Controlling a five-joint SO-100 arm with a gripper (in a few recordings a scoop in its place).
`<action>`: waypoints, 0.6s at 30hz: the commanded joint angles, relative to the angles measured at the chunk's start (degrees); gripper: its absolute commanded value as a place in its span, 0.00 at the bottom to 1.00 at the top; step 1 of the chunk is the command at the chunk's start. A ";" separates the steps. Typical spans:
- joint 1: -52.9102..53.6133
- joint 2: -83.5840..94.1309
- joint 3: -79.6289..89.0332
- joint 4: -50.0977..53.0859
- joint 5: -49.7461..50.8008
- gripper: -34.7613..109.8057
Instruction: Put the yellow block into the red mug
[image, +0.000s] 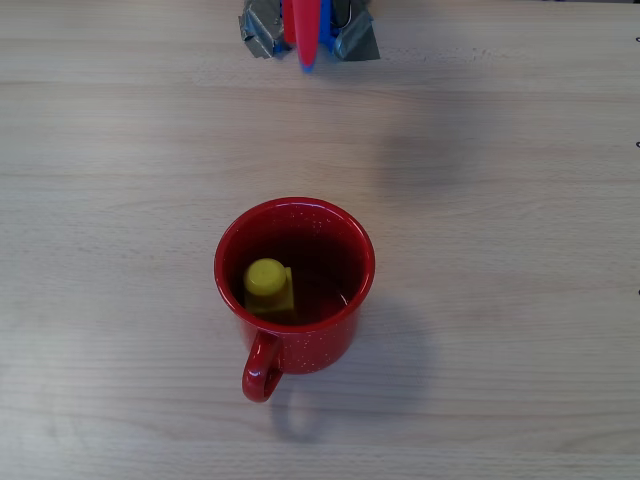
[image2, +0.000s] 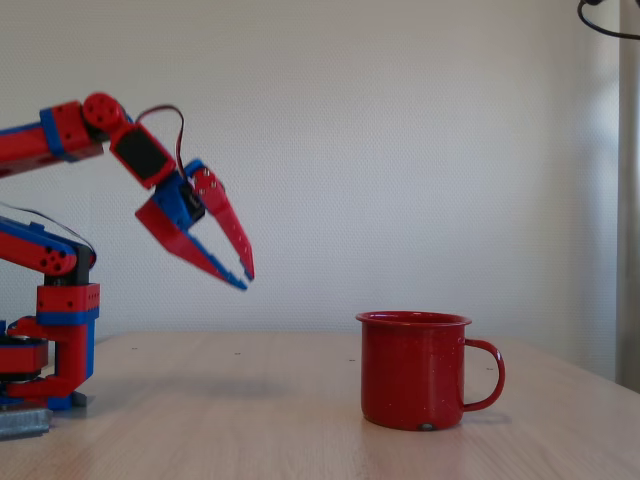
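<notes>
End effector (image2: 246, 277): in the fixed view it is hanging in the air in the left half of the frame, above the worktop (image2: 250, 420) and well apart from the red mug (image2: 413, 370). Its two red fingers are pointing down and to the right, with blue trim along the lower one. The tips are meeting at a point and nothing is sitting between them, so I am reading it as clenched and empty. In the overhead view only its red and blue tip (image: 307, 35) is poking in at the top edge, centre.

Arm (image2: 60, 135): red links with blue joints are reaching in from the left edge of the fixed view, and a dark cable is looping over the wrist. The base (image2: 45, 375) is standing at the lower left on the worktop. Grey tape (image: 262, 35) is showing at the top edge of the overhead view, on both sides of the tip.

Red mug: it is standing upright on the pale wood worktop, right of centre in the fixed view with its handle pointing right. In the overhead view it is sitting just below centre (image: 340, 330), handle toward the bottom edge.

Yellow block (image: 268, 287): it is lying inside the mug, on the bottom, against the left wall, with its round stud facing up.
</notes>
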 joint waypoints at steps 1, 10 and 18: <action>-1.41 5.45 5.45 -2.64 0.53 0.24; -1.14 20.30 22.76 -5.80 -1.05 0.24; -1.14 25.14 27.77 -3.16 1.05 0.24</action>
